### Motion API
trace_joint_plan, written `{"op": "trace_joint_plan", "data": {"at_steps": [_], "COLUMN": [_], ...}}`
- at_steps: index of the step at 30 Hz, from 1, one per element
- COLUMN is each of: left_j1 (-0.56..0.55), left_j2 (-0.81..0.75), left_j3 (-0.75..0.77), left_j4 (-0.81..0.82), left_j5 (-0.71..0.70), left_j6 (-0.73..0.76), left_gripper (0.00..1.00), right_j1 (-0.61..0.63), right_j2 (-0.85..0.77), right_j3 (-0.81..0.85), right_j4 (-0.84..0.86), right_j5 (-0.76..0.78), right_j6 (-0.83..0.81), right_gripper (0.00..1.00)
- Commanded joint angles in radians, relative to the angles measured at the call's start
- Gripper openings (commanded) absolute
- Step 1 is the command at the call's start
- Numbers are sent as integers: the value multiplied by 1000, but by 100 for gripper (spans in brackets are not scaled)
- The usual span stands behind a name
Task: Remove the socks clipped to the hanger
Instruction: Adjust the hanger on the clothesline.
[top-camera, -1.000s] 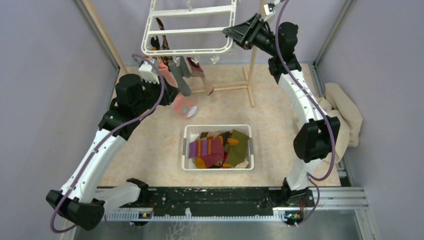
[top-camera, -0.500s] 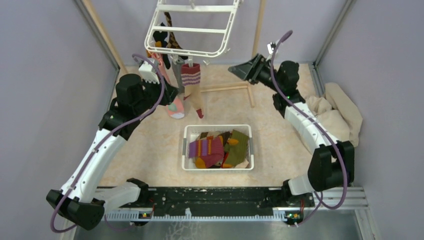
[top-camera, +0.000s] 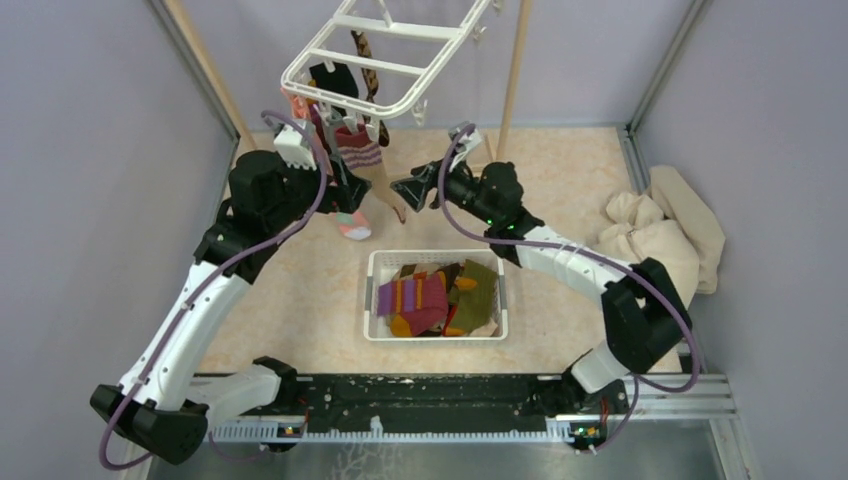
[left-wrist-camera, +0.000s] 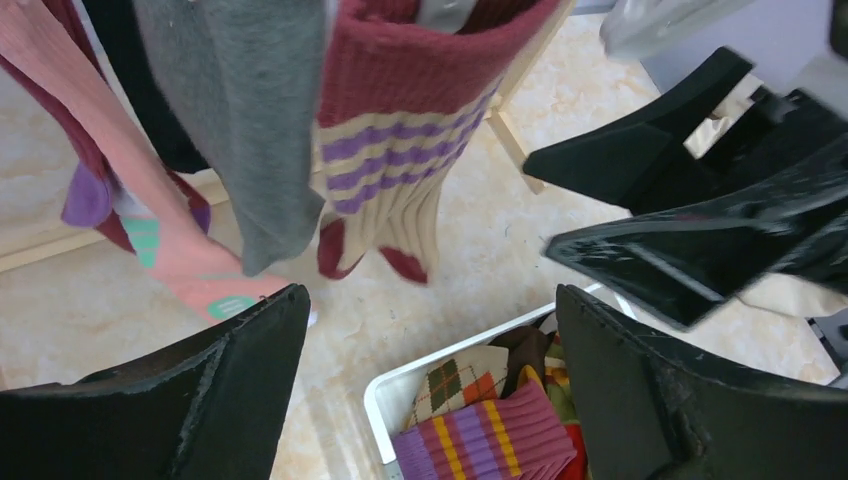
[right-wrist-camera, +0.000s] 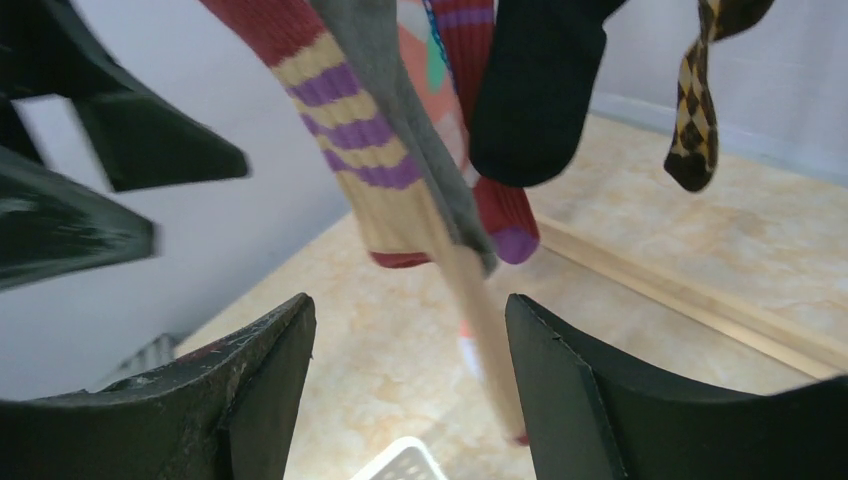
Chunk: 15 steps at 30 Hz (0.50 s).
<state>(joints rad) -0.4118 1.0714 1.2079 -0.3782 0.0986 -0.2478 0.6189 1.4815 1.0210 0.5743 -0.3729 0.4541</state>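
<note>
The white hanger (top-camera: 385, 60) hangs tilted at the top of the top view. Socks dangle from its near-left rim: a maroon-striped sock (top-camera: 360, 150) (left-wrist-camera: 400, 150) (right-wrist-camera: 350, 120), a grey sock (left-wrist-camera: 250, 120) (right-wrist-camera: 400, 130), a pink sock with mint patches (top-camera: 350, 225) (left-wrist-camera: 150, 230), a black sock (right-wrist-camera: 535, 90) and an argyle sock (right-wrist-camera: 705, 110). My left gripper (top-camera: 345, 188) (left-wrist-camera: 430, 320) is open just left of them and holds nothing. My right gripper (top-camera: 398, 187) (right-wrist-camera: 410, 330) is open just right of them, facing the left one, and is empty.
A white slotted basket (top-camera: 375, 290) (left-wrist-camera: 385, 410) with several socks in it stands on the floor below both grippers. A beige cloth heap (top-camera: 670, 230) lies at the right wall. The wooden pole rack (top-camera: 515, 70) rises behind the hanger.
My left gripper has opened wide beside the pink sock. The right arm has swung down from the hanger's right corner to the hanging socks. The hanger has swung and tilted.
</note>
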Motion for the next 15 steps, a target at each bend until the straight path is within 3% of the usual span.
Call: {"op": "trace_joint_plan", "data": {"at_steps": [1, 4, 11, 15], "left_j1": [4, 4, 4, 4], "left_j2": [-42, -56, -92, -97], "left_j3": [-2, 3, 25, 36], "left_j4": [-32, -52, -98, -109], "left_j5": [-41, -45, -68, -75], "left_j6": [12, 8, 10, 11], "left_gripper": [99, 99, 99, 99], "right_j1": [62, 76, 104, 148], "right_j2": [88, 163, 371, 441], "right_j3": [22, 39, 154, 199], "right_j4": [149, 227, 389, 434], "right_j5": [223, 230, 49, 71], "right_j6": [-199, -200, -124, -133], "right_gripper": [71, 71, 72, 73]}}
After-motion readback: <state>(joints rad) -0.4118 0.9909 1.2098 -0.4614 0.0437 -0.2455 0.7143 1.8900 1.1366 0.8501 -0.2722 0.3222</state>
